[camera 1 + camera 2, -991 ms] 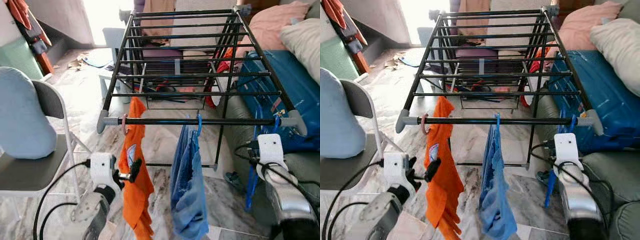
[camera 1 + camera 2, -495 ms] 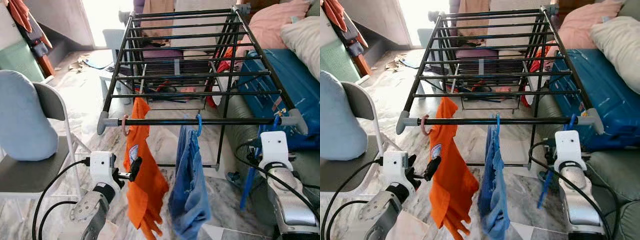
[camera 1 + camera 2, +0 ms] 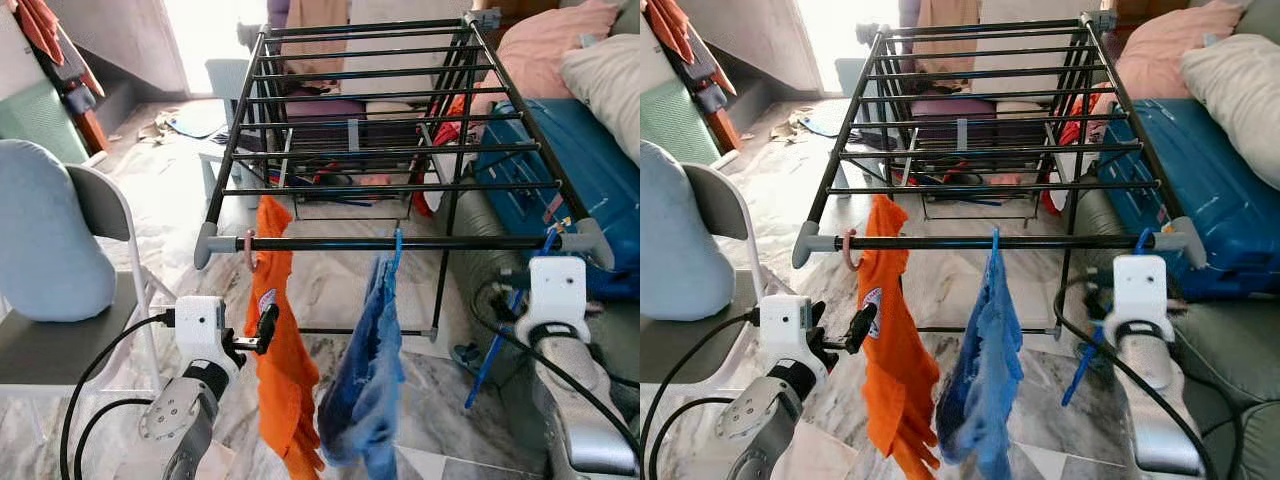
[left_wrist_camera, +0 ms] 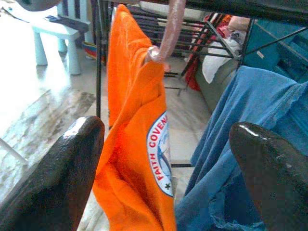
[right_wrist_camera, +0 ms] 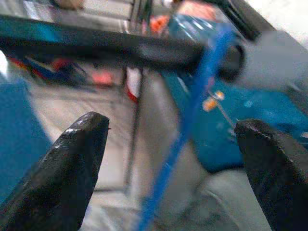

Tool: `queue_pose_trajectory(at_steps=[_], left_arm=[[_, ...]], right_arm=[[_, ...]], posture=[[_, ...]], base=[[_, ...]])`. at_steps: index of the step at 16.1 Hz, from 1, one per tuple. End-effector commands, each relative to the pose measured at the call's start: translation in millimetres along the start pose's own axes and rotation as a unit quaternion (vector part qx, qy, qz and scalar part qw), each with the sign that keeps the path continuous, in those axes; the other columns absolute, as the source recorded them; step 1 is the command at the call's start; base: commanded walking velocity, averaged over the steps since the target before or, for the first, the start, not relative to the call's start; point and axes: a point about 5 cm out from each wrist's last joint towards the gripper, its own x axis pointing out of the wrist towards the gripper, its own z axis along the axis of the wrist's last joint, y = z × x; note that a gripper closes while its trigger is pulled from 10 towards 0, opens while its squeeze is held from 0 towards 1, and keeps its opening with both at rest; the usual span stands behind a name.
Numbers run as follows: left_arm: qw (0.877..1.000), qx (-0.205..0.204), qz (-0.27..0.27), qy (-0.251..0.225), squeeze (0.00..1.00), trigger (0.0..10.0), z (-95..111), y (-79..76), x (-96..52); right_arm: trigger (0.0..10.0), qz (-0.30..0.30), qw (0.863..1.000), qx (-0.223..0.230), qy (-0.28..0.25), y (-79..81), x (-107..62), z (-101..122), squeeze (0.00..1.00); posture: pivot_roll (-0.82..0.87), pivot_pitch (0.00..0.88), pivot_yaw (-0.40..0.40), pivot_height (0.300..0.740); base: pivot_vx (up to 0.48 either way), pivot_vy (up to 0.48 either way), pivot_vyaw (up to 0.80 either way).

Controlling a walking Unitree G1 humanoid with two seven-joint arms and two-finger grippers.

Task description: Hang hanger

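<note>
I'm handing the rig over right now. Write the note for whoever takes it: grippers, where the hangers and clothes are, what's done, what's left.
Left gripper: open, empty, facing the orange shirt.
Right gripper: open, empty, below the right end of the front rail, facing the bare blue hanger.
Drying rack: the front rail carries three hangers. The orange shirt hangs on a pink hanger at the left, the blue garment on a blue hook in the middle, and the bare blue hanger from the right end.
Done: all three hangers are hooked on the rail.
Left: both grippers seem free to draw back; nothing appears left to hang.
</note>
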Motion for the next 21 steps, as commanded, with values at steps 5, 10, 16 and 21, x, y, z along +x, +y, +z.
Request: queue_pose_trajectory(at_steps=[5, 10, 16, 21], left_arm=[[1.0, 0.007, 0.012, 0.003, 0.0, 10.0, 3.2, -1.3, 0.8], [1.0, 0.008, 0.013, 0.003, 0.0, 10.0, 4.9, -2.2, 3.8], [1.0, 0.005, 0.017, 0.009, 0.0, 10.0, 2.8, -3.0, 2.2], [1.0, 0.009, 0.011, 0.008, 0.0, 10.0, 3.7, -5.4, 7.5]], right_arm=[[10.0, 0.045, 0.996, 0.057, -0.049, 19.6, -1.7, 15.4, 0.0], [10.0, 0.104, 0.988, 0.107, -0.045, 27.9, -4.0, 15.1, 0.0], [10.0, 0.119, 0.988, 0.091, -0.028, 33.1, -1.6, 12.0, 0.0], [10.0, 0.134, 0.989, 0.058, -0.032, 36.7, -2.1, 14.5, 0.0]], posture=[[-0.09, 0.0, 0.044, 0.74], [-0.09, 0.0, 0.035, 0.74], [-0.09, 0.001, 0.031, 0.74], [-0.1, 0.0, 0.033, 0.74]], base=[[-0.161, 0.0, 0.0], [-0.319, 0.0, 0.0], [-0.326, 0.0, 0.0], [-0.326, 0.0, 0.0]])
